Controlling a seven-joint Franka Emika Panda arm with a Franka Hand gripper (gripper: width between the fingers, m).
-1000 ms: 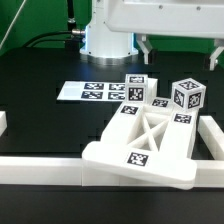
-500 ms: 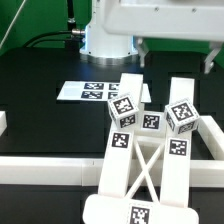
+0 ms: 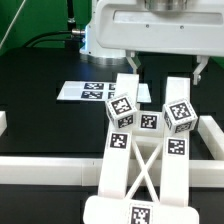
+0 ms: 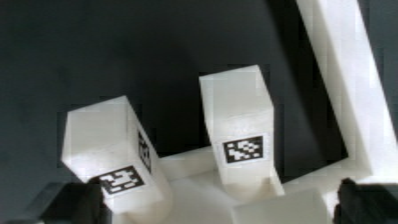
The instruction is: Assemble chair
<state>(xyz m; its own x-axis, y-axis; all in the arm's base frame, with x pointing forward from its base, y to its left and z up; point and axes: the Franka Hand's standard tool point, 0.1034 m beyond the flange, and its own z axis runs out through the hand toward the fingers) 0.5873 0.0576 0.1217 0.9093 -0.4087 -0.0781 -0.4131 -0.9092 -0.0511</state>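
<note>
Right now the tool (image 3: 166, 68) hangs just above the chair (image 3: 142, 150), and its 2 fingers (image 3: 132, 62) stand wide apart, 1 on each side of the 2 upright white legs (image 4: 240, 125). Nothing is held, and the fingers do not seem to touch the chair. Below the tool the chair rests on the black surface (image 3: 40, 120), its crossed panel nearest the camera. Beyond the chair, the marker board (image 3: 90, 91) lies flat.
</note>
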